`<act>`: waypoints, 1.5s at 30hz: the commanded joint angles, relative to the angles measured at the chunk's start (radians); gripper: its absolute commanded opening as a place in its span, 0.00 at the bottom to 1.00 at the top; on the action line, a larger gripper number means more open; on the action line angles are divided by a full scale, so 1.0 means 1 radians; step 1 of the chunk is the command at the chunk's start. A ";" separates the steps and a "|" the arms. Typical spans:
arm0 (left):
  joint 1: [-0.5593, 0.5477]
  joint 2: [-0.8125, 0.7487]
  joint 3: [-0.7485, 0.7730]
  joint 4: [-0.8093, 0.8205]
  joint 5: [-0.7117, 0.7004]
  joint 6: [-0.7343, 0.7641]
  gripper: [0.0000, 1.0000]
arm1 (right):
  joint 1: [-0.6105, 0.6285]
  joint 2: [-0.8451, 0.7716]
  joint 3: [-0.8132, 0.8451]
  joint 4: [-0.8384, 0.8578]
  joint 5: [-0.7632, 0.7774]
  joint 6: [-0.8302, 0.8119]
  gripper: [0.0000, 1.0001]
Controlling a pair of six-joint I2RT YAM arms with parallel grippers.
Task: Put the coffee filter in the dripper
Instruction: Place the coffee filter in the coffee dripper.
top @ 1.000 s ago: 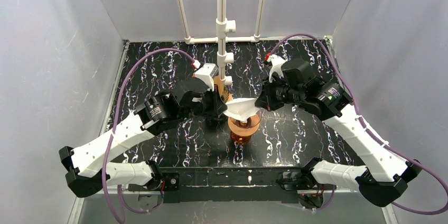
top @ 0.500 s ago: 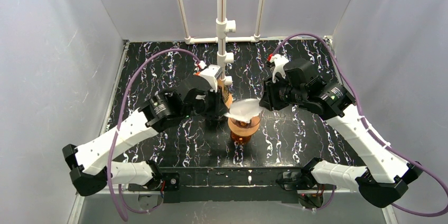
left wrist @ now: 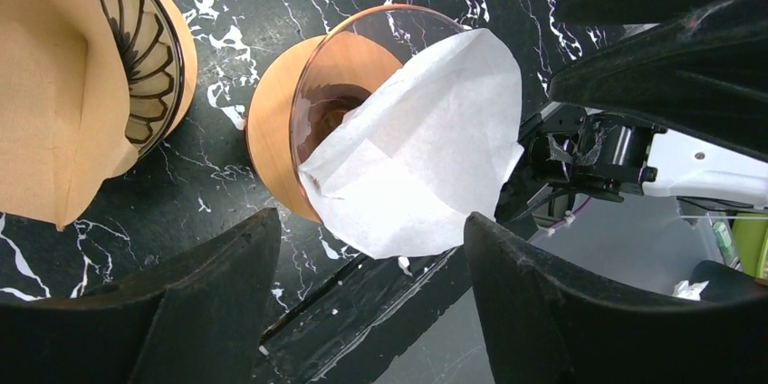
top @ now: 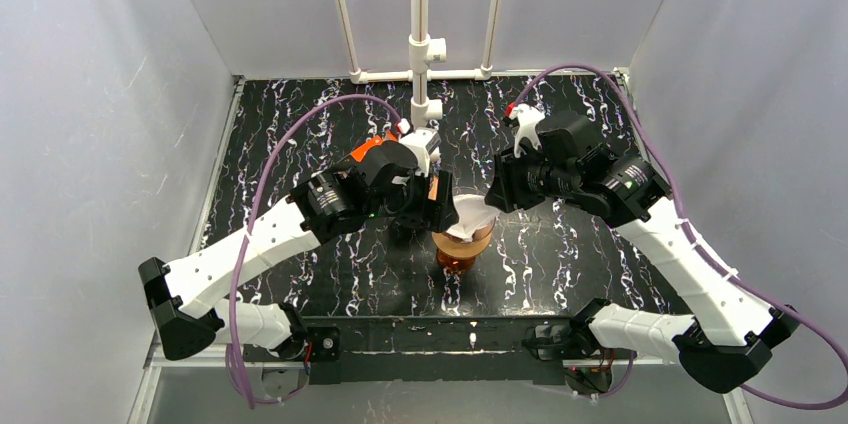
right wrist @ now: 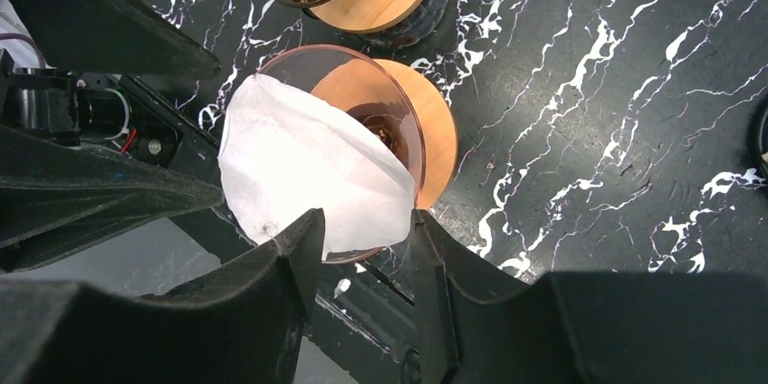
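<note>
Now the white paper coffee filter (left wrist: pixel 417 144) sits in the amber glass dripper with a wooden collar (left wrist: pixel 272 121), near table centre. It's tilted, not seated flush, w/ its open edge sticking out past the rim. From the top view the filter leans twd the dripper's 1 o'clock side.

Left gripper (left wrist: pixel 369 225) hangs at approx 10 o'clock of the dripper, fingers spread wide, gripping nothing.

Right gripper (right wrist: pixel 367 219) is at approx 1 o'clock, fingers narrower but apart. The filter's edge lies btwn them; can't tell if either pad touches the paper.

A second ribbed glass holder w/ tan paper filters (left wrist: pixel 154 94) stands just beside the dripper at 11 o'clock.

Black white-veined marble tabletop (top: pixel 300 124) lies under it all, w/ a white pipe stand (top: pixel 420 44) at 12 o'clock.
</note>
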 commanded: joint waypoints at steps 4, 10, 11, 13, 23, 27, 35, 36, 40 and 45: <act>0.005 -0.014 0.027 -0.058 -0.062 -0.005 0.79 | -0.004 0.005 -0.037 0.029 0.025 0.038 0.50; 0.005 0.010 0.036 -0.095 -0.084 -0.013 0.77 | -0.006 0.020 -0.064 0.027 0.043 0.076 0.43; 0.005 0.015 0.036 -0.095 -0.084 -0.014 0.77 | -0.006 0.023 -0.067 0.027 0.043 0.076 0.41; 0.004 0.024 0.037 -0.096 -0.082 -0.015 0.74 | -0.007 0.030 -0.071 0.028 0.034 0.076 0.36; 0.004 0.068 0.049 -0.100 -0.077 -0.010 0.68 | -0.008 0.053 -0.085 0.034 0.018 0.067 0.19; 0.005 0.073 0.050 -0.101 -0.073 -0.009 0.70 | -0.008 0.057 -0.093 0.037 0.005 0.063 0.20; 0.012 0.047 0.078 -0.101 -0.049 -0.006 0.79 | -0.008 0.043 -0.012 0.038 0.037 0.059 0.39; 0.018 0.043 0.082 -0.101 -0.039 -0.006 0.79 | -0.008 0.044 0.001 0.037 0.036 0.056 0.43; 0.040 0.017 0.083 -0.086 -0.002 -0.009 0.82 | -0.008 0.046 0.036 0.038 0.030 0.049 0.53; 0.084 -0.012 0.054 -0.036 0.088 -0.029 0.85 | -0.008 0.046 0.047 0.043 0.024 0.048 0.65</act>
